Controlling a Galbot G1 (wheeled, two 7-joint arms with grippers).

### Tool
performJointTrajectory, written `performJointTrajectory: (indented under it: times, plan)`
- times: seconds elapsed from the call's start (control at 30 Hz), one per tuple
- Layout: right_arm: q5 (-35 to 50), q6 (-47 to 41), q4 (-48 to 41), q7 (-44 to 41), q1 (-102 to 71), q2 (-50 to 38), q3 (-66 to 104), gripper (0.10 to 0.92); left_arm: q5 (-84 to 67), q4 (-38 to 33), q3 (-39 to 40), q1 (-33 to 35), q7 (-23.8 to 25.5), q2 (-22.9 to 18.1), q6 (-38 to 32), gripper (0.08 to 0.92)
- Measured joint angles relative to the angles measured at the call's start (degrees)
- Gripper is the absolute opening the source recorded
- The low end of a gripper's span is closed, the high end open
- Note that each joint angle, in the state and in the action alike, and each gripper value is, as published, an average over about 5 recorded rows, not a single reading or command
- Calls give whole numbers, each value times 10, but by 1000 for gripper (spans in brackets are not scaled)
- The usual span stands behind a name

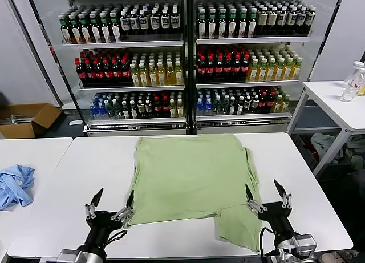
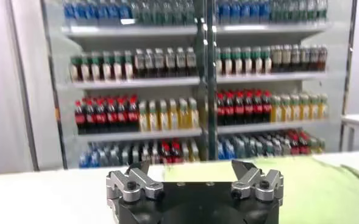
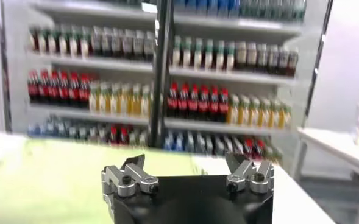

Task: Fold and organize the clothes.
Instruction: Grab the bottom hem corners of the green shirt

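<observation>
Fingers of both grippers spread open, empty, flanking green shirt's near corners.

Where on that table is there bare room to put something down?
Bare table lies left of the shirt and in a narrower strip to its right. The near edge is crowded: the open left hand and right hand flank the shirt's near corners.

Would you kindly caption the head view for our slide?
Light green shirt lies partly folded on the white table; left gripper and right gripper wait open at its near corners.
</observation>
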Motion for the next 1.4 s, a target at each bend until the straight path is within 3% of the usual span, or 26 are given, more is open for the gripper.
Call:
performJointTrajectory:
  times: [0.4, 0.77, 0.9, 1.4]
  plan:
    - [-15, -37, -30, 0, -25, 21, -23, 823, 2, 73, 26, -51, -12, 24, 83, 823]
    - [-21, -48, -57, 12, -21, 42, -47, 814, 0, 138, 45, -85, -29, 31, 118, 796]
    - [-19, -49, -62, 17, -22, 47, -54, 733, -12, 149, 50, -87, -31, 36, 123, 697]
    - [6, -48, -71, 21, -21, 52, -59, 308, -92, 162, 38, -88, -25, 50, 129, 263]
